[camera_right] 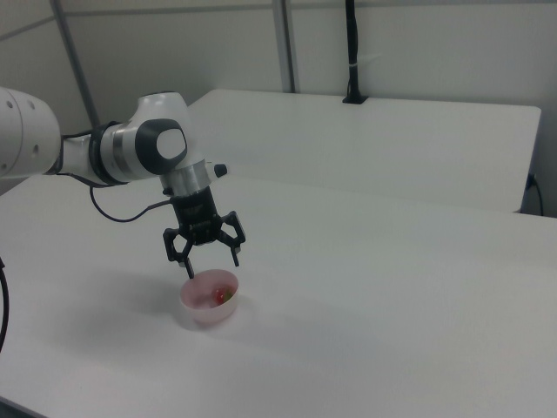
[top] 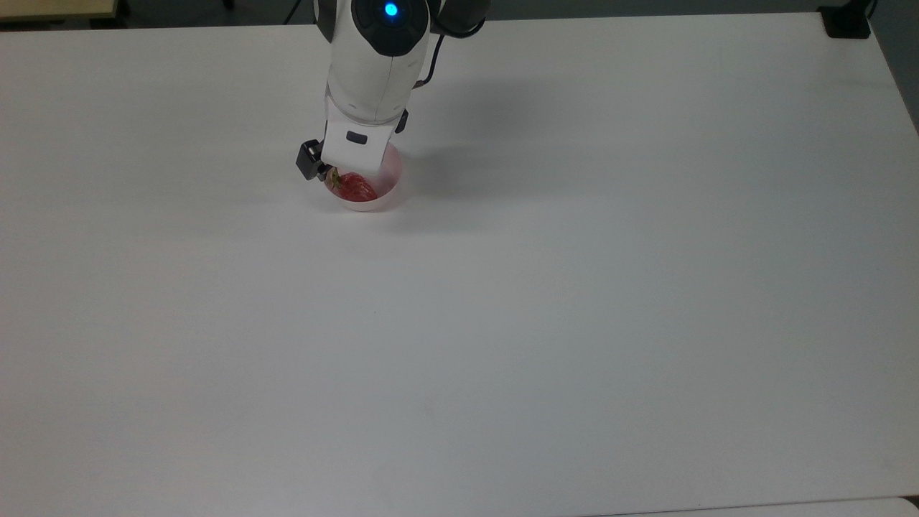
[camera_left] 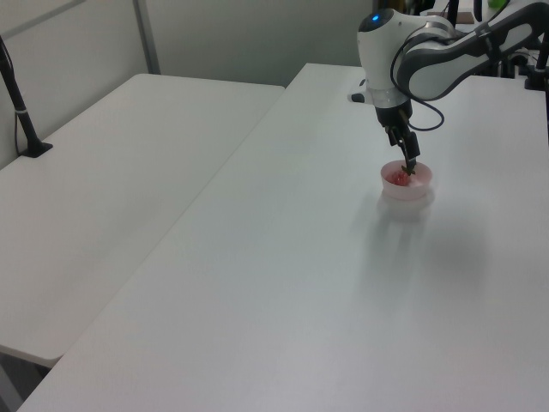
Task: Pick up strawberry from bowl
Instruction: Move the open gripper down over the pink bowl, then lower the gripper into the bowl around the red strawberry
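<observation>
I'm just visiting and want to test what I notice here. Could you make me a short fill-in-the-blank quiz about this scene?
1. The small glossy red strawberry lies inside the pale ____ round plastic bowl.
2. In the right view, the black two-finger gripper hangs just above the bowl with its fingers ____.
3. The bowl stands on a plain ____ table.

Missing words: pink; open; white

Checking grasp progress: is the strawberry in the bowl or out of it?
In. The strawberry lies inside the pink bowl; the gripper hangs above the rim, jaws spread, not touching it.
</observation>
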`<control>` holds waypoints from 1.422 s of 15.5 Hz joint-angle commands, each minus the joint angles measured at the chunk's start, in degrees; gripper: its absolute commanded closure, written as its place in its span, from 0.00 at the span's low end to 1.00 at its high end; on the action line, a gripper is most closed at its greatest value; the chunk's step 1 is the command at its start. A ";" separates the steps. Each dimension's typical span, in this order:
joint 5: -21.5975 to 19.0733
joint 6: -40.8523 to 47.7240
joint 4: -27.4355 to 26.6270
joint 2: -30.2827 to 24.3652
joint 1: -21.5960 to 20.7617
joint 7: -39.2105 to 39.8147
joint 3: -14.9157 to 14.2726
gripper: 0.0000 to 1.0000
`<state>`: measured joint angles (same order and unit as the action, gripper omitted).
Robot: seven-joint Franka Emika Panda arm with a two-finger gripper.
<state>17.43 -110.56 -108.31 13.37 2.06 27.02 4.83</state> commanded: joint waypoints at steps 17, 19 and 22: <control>-6.42 -0.44 -3.67 -0.54 2.15 -50.34 0.97 0.17; -11.53 -1.15 -3.67 -0.36 3.56 -59.95 0.97 0.27; -12.60 -4.20 -4.89 -0.19 3.82 -69.35 0.88 0.27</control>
<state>6.28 -110.55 -110.47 14.34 5.58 -34.64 5.73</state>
